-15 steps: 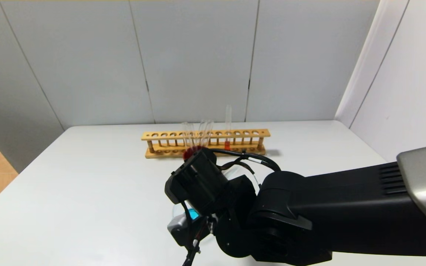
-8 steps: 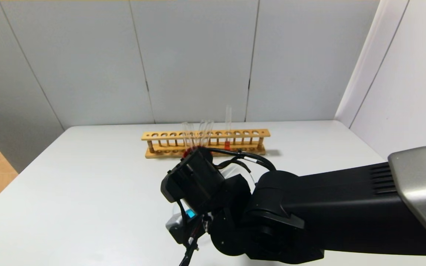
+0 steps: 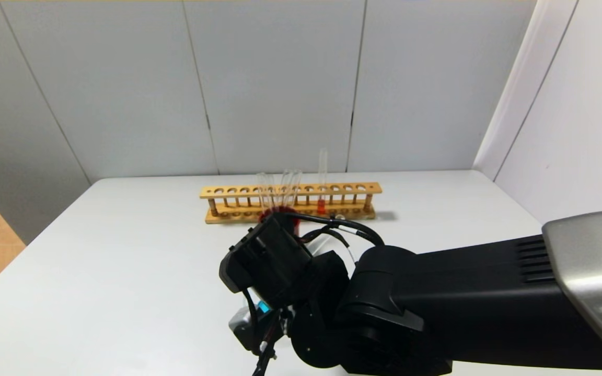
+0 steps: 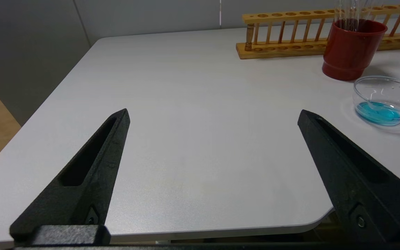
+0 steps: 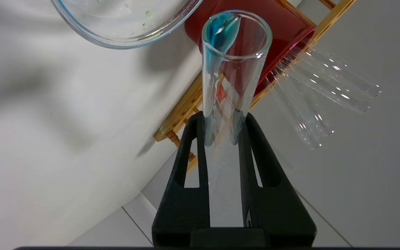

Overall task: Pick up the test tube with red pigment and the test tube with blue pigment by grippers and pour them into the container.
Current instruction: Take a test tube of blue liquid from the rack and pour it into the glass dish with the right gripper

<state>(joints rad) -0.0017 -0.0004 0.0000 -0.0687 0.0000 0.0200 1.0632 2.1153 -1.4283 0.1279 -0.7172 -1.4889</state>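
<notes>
Right gripper [image 5: 221, 133]: we see both fingers pressed against the test tube with blue pigment [image 5: 229, 69], held low on its body, the open mouth pointing away from the wrist. A thin blue streak clings inside the lip; the tube looks mostly drained, though through the glass we cannot be sure.

The container [image 4: 385, 100] lies just beyond the tube's mouth, near the fingertips, with a shallow blue pool in it. The red cup [image 4: 351, 48] stands just behind it, holding clear tubes.

The test tube with red pigment [image 3: 322, 180] stands upright in the wooden rack [image 3: 290, 202], well beyond the gripper.

Left gripper [image 4: 214, 119]: fingers spread wide, holding nothing, hovering over the table [image 4: 186, 104], the container off to its right.

Handling, as we judge it: thin glass, light, stiff, slick, breakable. Grip the red tube mid-body above the rack, squeeze gently.
</notes>
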